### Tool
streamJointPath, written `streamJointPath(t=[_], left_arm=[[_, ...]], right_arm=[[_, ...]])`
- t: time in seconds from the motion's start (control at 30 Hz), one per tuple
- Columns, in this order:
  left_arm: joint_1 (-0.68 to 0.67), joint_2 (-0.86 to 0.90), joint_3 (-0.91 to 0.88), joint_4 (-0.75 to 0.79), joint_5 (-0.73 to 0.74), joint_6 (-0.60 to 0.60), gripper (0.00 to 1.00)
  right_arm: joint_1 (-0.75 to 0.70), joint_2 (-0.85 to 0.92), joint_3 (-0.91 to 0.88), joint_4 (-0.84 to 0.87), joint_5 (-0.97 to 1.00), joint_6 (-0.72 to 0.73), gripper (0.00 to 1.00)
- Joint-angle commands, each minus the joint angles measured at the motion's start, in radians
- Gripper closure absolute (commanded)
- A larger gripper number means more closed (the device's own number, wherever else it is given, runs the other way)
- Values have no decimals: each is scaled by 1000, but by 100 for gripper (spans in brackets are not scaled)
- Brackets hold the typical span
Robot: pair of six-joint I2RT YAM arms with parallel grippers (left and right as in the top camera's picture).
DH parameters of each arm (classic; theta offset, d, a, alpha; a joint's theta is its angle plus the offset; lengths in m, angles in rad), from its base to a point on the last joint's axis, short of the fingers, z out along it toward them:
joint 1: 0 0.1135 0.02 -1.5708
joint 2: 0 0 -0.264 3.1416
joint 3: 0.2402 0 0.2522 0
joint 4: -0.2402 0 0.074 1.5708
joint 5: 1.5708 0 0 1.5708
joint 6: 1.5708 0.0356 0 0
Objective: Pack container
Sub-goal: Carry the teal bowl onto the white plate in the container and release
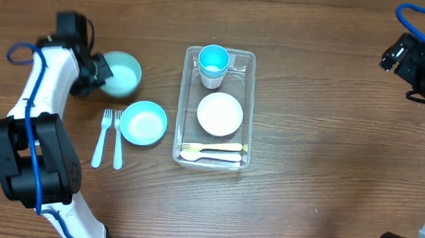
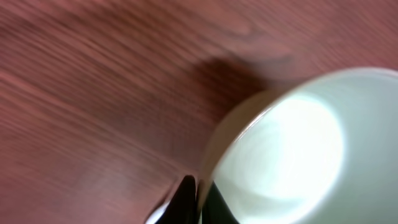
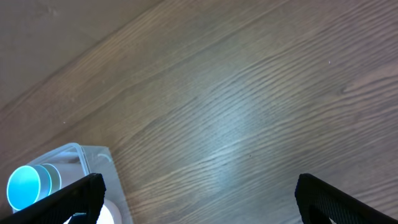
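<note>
Partly packed. The container (image 1: 181, 101) sits mid-bench and already holds stacked cups (image 1: 213, 61), a white bowl (image 1: 220, 113) and pale cutlery (image 1: 212, 146) at its near end. Still out on the bench (image 1: 305, 204), left of it: a teal bowl (image 1: 143, 122), two blue forks (image 1: 101, 144) and a pale bowl (image 1: 122, 73). Left jaws narrow, pinching the pale bowl's rim, though the wrist view is blurred. Right jaws wide, holding nothing, well off at the far right. No brands, labels or writing readable.
</note>
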Motion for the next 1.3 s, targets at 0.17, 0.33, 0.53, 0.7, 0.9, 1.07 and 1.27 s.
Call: streamJointPath(t=[0.17, 0.33, 0.53, 0.7, 0.9, 1.07, 1.27], left_arm=[[-243, -6, 605, -395, 100, 183, 96], [-494, 9, 615, -400, 96, 178, 96], [-636, 68, 489, -300, 95, 132, 96], [-636, 135, 358, -249, 151, 122, 96], [-635, 163, 267, -223, 137, 116, 96], [-635, 163, 266, -258, 137, 116, 96], [-635, 163, 266, -342, 55, 116, 96]], right_arm=[[-2, -10, -1, 2, -2, 4, 0], [-2, -10, -1, 2, -2, 4, 0], [-2, -10, -1, 2, -2, 4, 0], [-2, -10, -1, 2, -2, 4, 0], [-2, -10, -1, 2, -2, 4, 0], [-2, -10, -1, 2, -2, 4, 0], [-2, -10, -1, 2, -2, 4, 0]])
